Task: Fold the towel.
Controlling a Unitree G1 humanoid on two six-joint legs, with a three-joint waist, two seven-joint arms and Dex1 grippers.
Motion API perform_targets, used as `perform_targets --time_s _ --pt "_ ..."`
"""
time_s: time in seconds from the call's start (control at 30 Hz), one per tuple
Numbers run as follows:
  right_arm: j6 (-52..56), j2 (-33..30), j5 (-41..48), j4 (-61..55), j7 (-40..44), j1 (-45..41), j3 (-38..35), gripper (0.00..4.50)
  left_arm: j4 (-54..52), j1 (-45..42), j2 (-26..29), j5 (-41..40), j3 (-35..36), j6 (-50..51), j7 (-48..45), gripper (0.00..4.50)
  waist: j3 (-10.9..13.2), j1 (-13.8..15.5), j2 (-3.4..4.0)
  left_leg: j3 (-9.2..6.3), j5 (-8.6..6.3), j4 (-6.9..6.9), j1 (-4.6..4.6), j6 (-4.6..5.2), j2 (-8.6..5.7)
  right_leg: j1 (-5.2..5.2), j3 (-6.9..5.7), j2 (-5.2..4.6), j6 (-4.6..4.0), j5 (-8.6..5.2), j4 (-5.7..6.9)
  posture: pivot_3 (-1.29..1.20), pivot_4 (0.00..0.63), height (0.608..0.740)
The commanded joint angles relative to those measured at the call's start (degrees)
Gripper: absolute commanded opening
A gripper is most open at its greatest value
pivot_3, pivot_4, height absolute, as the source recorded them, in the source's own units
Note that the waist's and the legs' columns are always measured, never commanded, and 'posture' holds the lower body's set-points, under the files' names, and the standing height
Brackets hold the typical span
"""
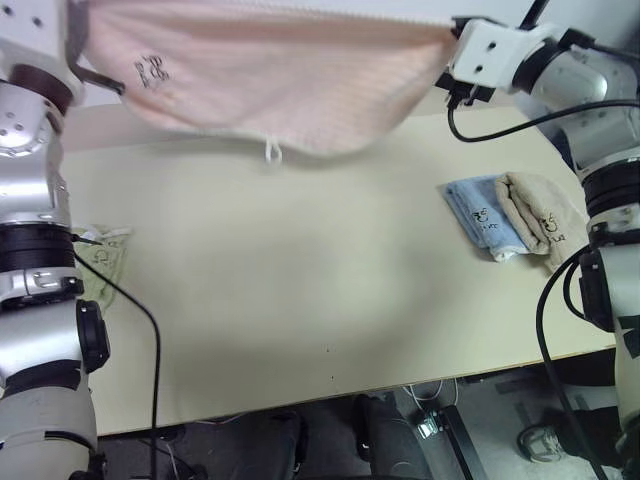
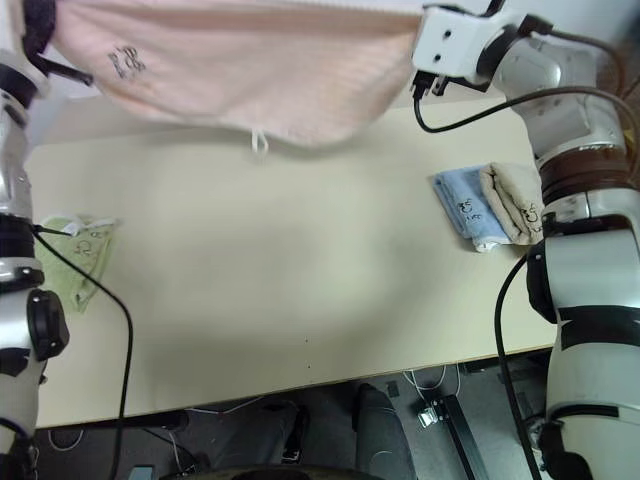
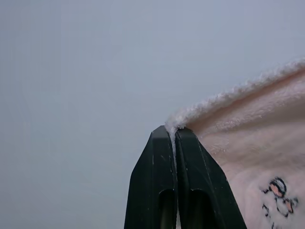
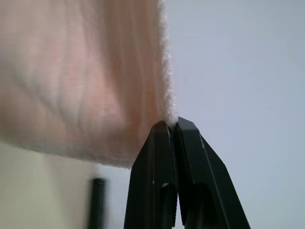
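Observation:
The pale pink towel (image 1: 270, 75) hangs stretched in the air above the far side of the cream table (image 1: 300, 300), sagging in the middle. A dark printed mark sits near its left corner and a small loop dangles from its lower edge. My left gripper (image 3: 173, 131) is shut on the towel's left corner (image 3: 248, 143). My right gripper (image 4: 171, 125) is shut on the towel's right corner (image 4: 95, 76). Both arms are raised, the left at the upper left and the right at the upper right of the eye views.
A blue folded towel (image 1: 482, 215) and a beige folded towel (image 1: 540, 215) lie side by side at the table's right. A light green towel (image 1: 105, 262) lies at the left edge. Cables hang from both arms.

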Motion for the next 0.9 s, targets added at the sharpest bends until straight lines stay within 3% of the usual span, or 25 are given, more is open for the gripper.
perform_targets --time_s 0.03,0.3,0.5,0.6,0.73,0.8,0.9 --pt "-2.2 -1.3 3.8 -1.4 4.2 1.7 -2.5 0.08 -5.4 8.0 2.5 -4.4 2.7 1.6 -7.9 0.00 0.0 -1.0 0.01 0.00 -0.01 0.00 -0.01 0.01 -0.02 0.00 -0.03 -0.05 0.00 0.00 0.05 0.00 0.150 0.738" --pt "2.4 -3.3 15.9 -16.7 27.6 20.4 -2.7 0.08 -29.2 41.6 5.0 -14.2 9.6 13.4 -20.6 0.00 0.0 -2.1 0.04 0.16 -0.02 0.10 0.12 0.02 0.14 0.06 0.20 0.11 -0.03 0.04 0.22 0.00 0.150 0.738" --pt "19.2 -10.7 24.6 -35.6 45.7 36.7 -3.8 0.08 -42.1 58.3 6.0 -18.2 13.9 21.5 -25.3 0.00 0.0 0.0 0.06 0.31 -0.08 0.23 0.10 0.12 0.12 0.10 0.22 0.11 -0.03 0.05 0.20 0.00 0.150 0.738" --pt "31.2 -17.9 30.1 -46.1 54.5 45.4 -5.2 0.08 -53.4 69.7 8.2 -26.7 17.3 31.5 -32.8 0.00 0.0 0.8 0.10 0.36 -0.14 0.26 0.16 0.20 0.20 0.18 0.24 0.11 -0.05 0.11 0.16 0.00 0.150 0.738" --pt "37.3 -22.6 33.3 -53.6 58.3 51.7 -7.1 0.08 -58.1 75.6 9.6 -28.9 19.1 37.5 -34.1 0.00 0.1 1.3 0.09 0.46 -0.34 0.24 0.58 0.48 0.26 0.61 0.23 0.12 -0.04 0.10 0.06 0.00 0.150 0.738" --pt "39.2 -23.3 34.3 -55.7 58.7 53.4 -8.3 0.08 -59.7 77.4 9.4 -28.9 19.5 38.3 -34.6 0.00 0.1 1.2 0.10 0.48 -0.49 0.19 1.15 0.60 0.36 1.12 0.22 0.18 -0.04 0.09 -0.02 0.00 0.150 0.738" --pt "39.1 -22.4 34.0 -56.3 57.2 53.4 -9.4 0.08 -60.6 78.7 7.8 -27.5 18.4 38.1 -33.0 0.00 0.1 1.2 0.10 0.53 -0.53 0.19 1.27 0.60 0.42 1.22 0.20 0.21 -0.05 0.08 -0.04 0.00 0.150 0.738"
